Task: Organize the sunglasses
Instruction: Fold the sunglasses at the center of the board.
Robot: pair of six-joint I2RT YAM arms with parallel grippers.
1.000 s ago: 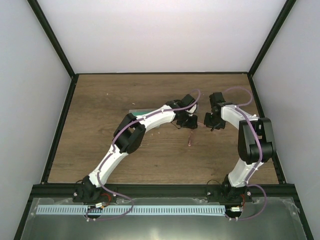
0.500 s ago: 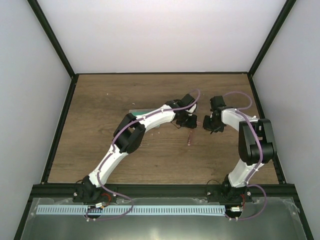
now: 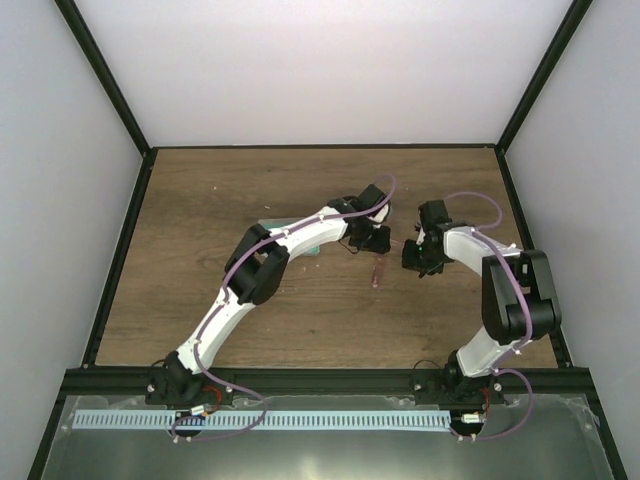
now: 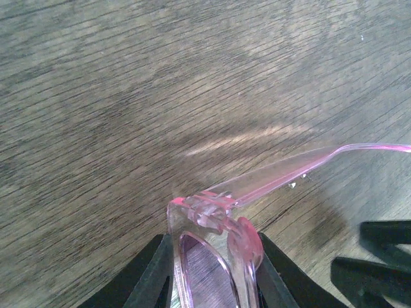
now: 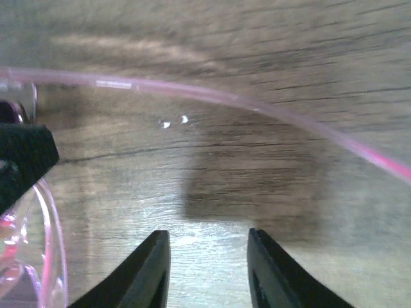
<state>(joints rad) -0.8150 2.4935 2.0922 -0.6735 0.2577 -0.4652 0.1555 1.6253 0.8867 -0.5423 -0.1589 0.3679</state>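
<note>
Between the closed fingers of the left gripper [image 4: 212,273] the sunglasses [image 4: 209,221] are pinched at a hinge corner, apparently clear of the wooden table [image 3: 200,230]. The right gripper [image 5: 205,256] has been brought in closer over the last second. Its fingers are parted and empty, with the opened temple arm [image 5: 257,106] just ahead of them. Folding that arm is judged the next step.

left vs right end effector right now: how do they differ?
Left end effector is shut on the sunglasses at the frame corner by the hinge; right end effector is open and empty. The pink temple extends from the left end effector's grip but only crosses ahead of the right end effector's fingers. Shared: both hover low over the wooden table, facing each other.
</note>
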